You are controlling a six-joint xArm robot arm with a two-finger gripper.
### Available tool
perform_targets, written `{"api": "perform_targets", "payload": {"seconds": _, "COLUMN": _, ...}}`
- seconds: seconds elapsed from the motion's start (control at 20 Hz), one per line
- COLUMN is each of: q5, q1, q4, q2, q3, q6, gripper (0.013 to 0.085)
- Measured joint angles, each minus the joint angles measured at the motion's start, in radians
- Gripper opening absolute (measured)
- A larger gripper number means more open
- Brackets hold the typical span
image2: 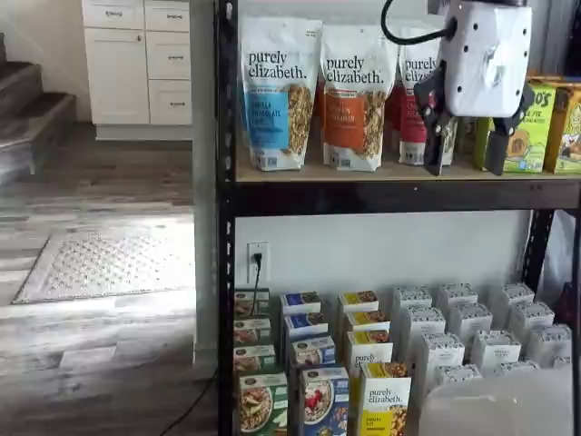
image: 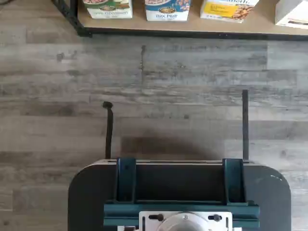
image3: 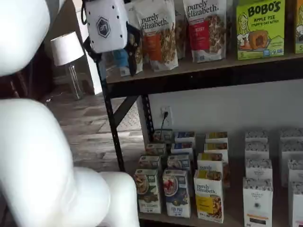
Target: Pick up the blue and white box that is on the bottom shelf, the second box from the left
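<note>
Light was uneven indoors, with bright glare on the far floor. In the wrist view the wood floor [image: 154, 86] was evenly lit, with a faint dark shadow patch just ahead of the dark mount [image: 180, 192]; the picture was soft and blocky with compression. In a shelf view the far room [image2: 100, 163] was brighter, daylight washing the floor pale, while the rack's lower tier sat dimmer. A pale blurred patch [image2: 499, 404] showed at the lower corner. In a shelf view the white arm [image3: 42, 156] filled the near side, overexposed and out of focus. Small print on the cartons was not legible.
</note>
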Motion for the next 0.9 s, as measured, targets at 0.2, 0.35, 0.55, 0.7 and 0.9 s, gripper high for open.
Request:
{"api": "perform_targets", "payload": {"seconds": 0.2, "q5": -0.002, "q1": 0.039, "q4": -0.043, "q2": 0.001, "q3": 0.0, "q6": 0.021, "gripper": 0.085}}
{"api": "perform_targets", "payload": {"seconds": 0.35, "q5": -0.003, "q1": 0.048, "q4": -0.046, "q2": 0.004, "q3": 0.004, "q6": 0.029, "gripper": 0.085}}
{"api": "perform_targets", "payload": {"seconds": 0.55, "q5": -0.037, "q1": 0.062, "q4": -0.051, "q2": -0.001, "q3": 0.035, "q6": 0.042, "gripper": 0.085}}
{"api": "perform_targets", "payload": {"seconds": 0.7, "q5": -0.072, "q1": 0.063, "q4": -0.05, "q2": -0.002, "q3": 0.075, "q6": 0.044, "gripper": 0.085}}
{"api": "perform_targets", "payload": {"seconds": 0.9, "q5": -0.142, "q1": 0.057, "q4": -0.047, "q2": -0.007, "q3": 0.153, "q6": 0.042, "gripper": 0.085}}
